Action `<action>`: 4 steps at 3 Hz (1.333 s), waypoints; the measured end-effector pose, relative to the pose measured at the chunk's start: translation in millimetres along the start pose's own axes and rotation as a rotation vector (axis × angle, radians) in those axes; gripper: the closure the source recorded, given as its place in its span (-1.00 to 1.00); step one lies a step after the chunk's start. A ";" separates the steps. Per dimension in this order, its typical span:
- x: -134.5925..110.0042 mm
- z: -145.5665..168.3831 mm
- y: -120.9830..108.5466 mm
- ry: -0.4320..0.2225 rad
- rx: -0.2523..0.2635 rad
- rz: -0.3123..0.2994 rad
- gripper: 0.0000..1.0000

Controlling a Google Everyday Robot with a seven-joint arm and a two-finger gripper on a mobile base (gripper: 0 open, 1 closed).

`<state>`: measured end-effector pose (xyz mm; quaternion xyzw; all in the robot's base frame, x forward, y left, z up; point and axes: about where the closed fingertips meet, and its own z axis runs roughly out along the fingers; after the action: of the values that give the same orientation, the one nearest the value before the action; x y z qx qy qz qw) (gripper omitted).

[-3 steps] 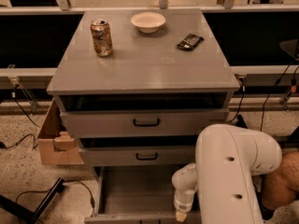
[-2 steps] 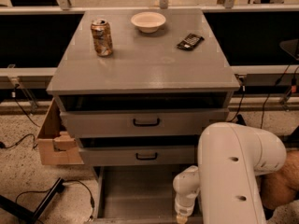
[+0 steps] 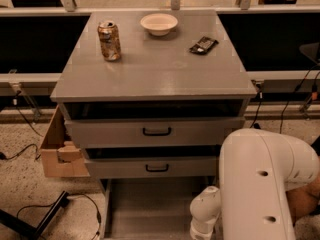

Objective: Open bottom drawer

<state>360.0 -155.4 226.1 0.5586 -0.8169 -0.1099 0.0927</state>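
The grey cabinet has three drawers. The bottom drawer is pulled out toward me, and its plain grey tray shows under the middle drawer front. Its own front and black handle lie below the picture's lower edge. My white arm fills the lower right. Its wrist reaches down at the right side of the open tray. My gripper hangs beyond the wrist, below the lower edge, so it is out of view.
The top drawer front stands slightly out. On the cabinet top are a soda can, a white bowl and a dark snack packet. A cardboard box sits at the left, with cables on the floor.
The bottom drawer has slid further out toward me, so its front edge has left the picture. My arm has drawn back slightly to the right.
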 end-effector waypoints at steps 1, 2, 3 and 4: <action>10.9 -23.9 41.6 -0.063 0.028 0.069 1.00; 40.2 -32.7 99.8 -0.074 0.007 0.157 1.00; 40.2 -37.1 97.1 -0.111 0.060 0.125 1.00; 40.2 -22.2 65.7 -0.146 0.152 0.052 1.00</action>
<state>293.1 -171.5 267.2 0.5332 -0.8416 -0.0854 -0.0068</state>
